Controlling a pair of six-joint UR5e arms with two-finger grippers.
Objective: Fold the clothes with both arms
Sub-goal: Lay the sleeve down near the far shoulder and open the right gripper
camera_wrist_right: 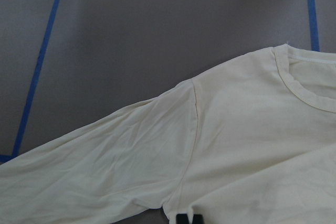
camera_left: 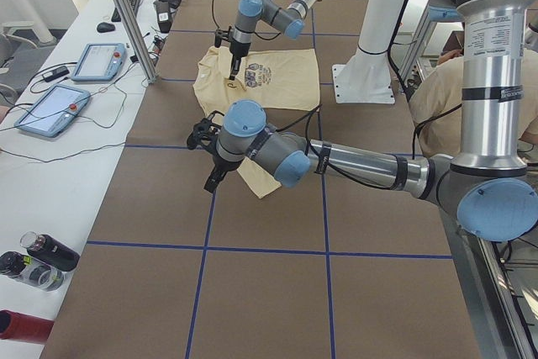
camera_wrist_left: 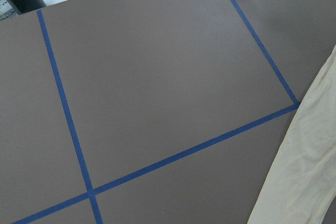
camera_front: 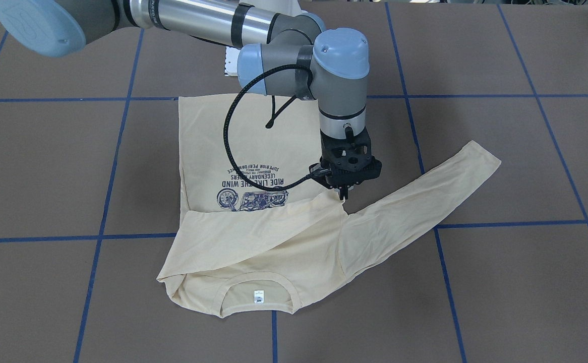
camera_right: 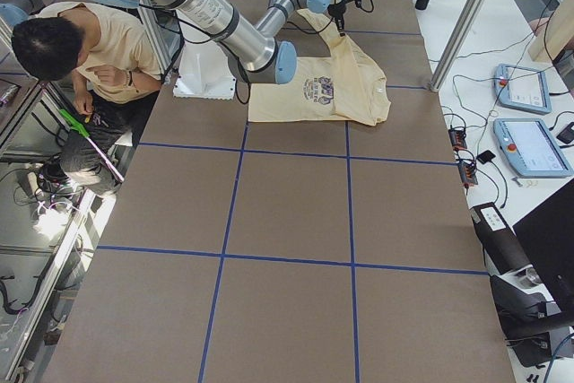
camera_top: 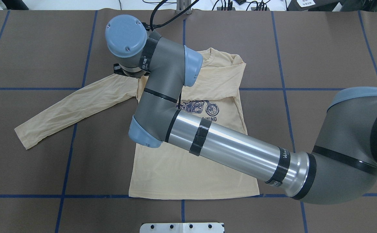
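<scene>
Shirt [camera_top: 175,178]: print side up on the taped table [camera_top: 321,48], collar far from my base, hem near it.
Right pincer [camera_front: 343,194]: fingers together, tips down at the armpit; whether cloth is nipped I cannot tell.
Sleeve [camera_top: 72,110]: 1 lies out flat, long axis running from that armpit toward my left.
Left pincer [camera_left: 212,181]: out beyond the cuff; fingers wide apart.
Cloth: thin, limp knit, finely creased, matte cream.
</scene>
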